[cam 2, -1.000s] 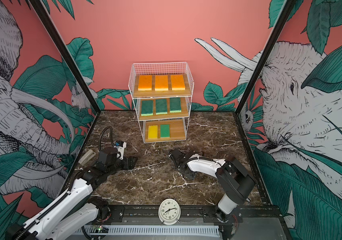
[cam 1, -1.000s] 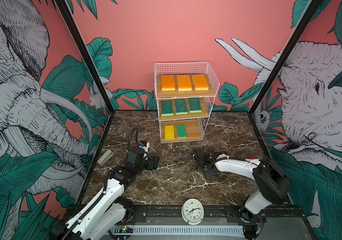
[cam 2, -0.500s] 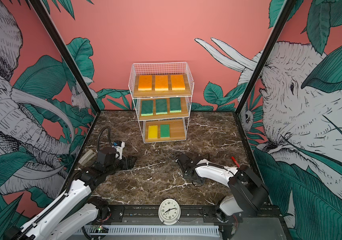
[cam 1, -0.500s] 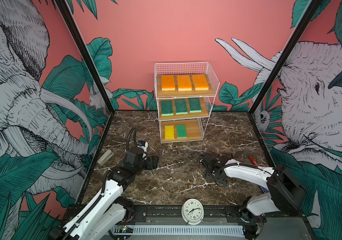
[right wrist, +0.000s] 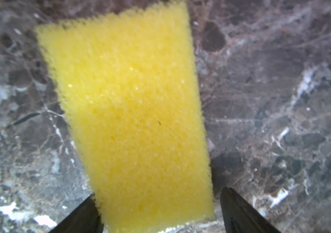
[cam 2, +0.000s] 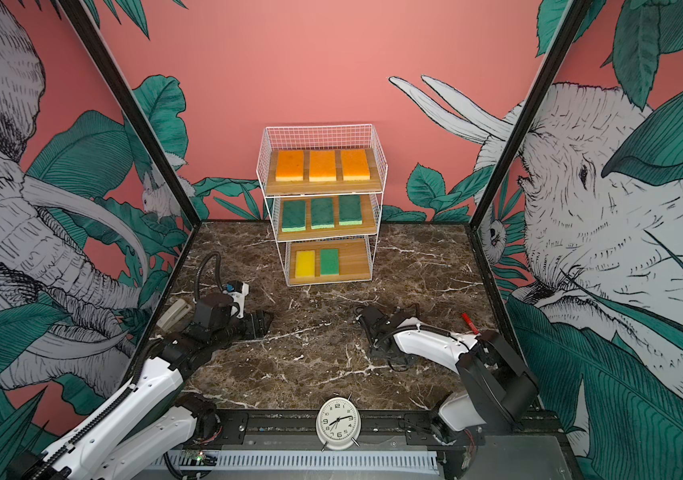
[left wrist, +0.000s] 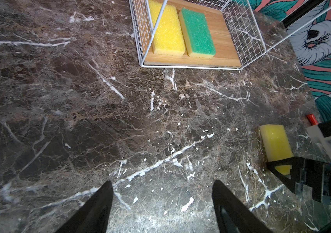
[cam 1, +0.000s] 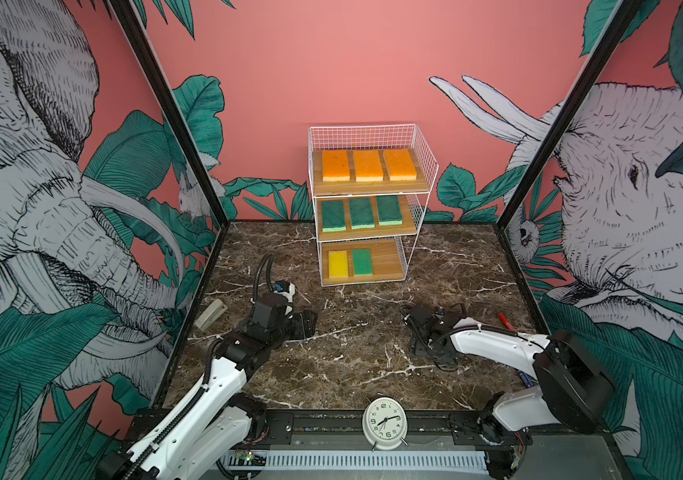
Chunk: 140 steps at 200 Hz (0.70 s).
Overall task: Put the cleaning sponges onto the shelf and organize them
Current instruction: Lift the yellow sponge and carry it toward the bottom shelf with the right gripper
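The shelf (cam 1: 422, 166) (cam 2: 377, 149) stands at the back in both top views. It carries three orange cleaning sponges (cam 1: 367, 165) on top, three dark green ones (cam 1: 361, 212) on the middle board, and a yellow (cam 1: 337, 263) and a green one (cam 1: 362, 262) on the lowest. One more yellow sponge (right wrist: 132, 113) (left wrist: 274, 145) lies flat on the marble. My right gripper (right wrist: 156, 193) (cam 1: 425, 340) (cam 2: 377, 336) is open and straddles its near end, hiding it from above. My left gripper (left wrist: 162, 182) (cam 1: 308, 324) (cam 2: 262, 322) is open and empty over bare marble.
A white alarm clock (cam 1: 384, 423) sits on the front rail. A red marker (cam 1: 505, 320) lies near the right wall behind my right arm. A beige oblong object (cam 1: 211, 313) rests by the left wall. The lowest board has bare wood (left wrist: 221, 42) beside the green sponge.
My right arm has shifted a little toward the front right and is over the yellow sponge. My left arm has barely shifted.
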Each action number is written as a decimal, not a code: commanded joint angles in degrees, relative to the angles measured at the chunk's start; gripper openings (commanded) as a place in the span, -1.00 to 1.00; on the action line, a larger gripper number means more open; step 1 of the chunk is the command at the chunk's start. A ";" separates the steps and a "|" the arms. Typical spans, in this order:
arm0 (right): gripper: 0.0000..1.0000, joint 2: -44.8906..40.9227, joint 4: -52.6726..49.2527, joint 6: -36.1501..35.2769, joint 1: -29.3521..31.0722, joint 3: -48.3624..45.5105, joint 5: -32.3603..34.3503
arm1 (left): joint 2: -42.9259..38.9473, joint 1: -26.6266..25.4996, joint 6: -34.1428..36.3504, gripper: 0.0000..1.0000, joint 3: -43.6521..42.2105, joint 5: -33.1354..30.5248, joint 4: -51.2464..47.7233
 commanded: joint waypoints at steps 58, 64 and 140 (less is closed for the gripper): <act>0.73 1.89 6.48 -8.20 -1.53 -3.38 -2.09 | 0.00 0.24 -4.14 0.53 1.73 -3.11 -1.28; 0.73 2.10 6.72 -8.65 -1.53 -3.45 -2.12 | 0.01 0.17 -4.54 0.53 1.61 -3.11 -1.19; 0.50 1.90 9.87 -9.53 -1.53 -5.12 -4.56 | 0.18 -0.92 -6.47 0.50 1.87 -5.57 -1.98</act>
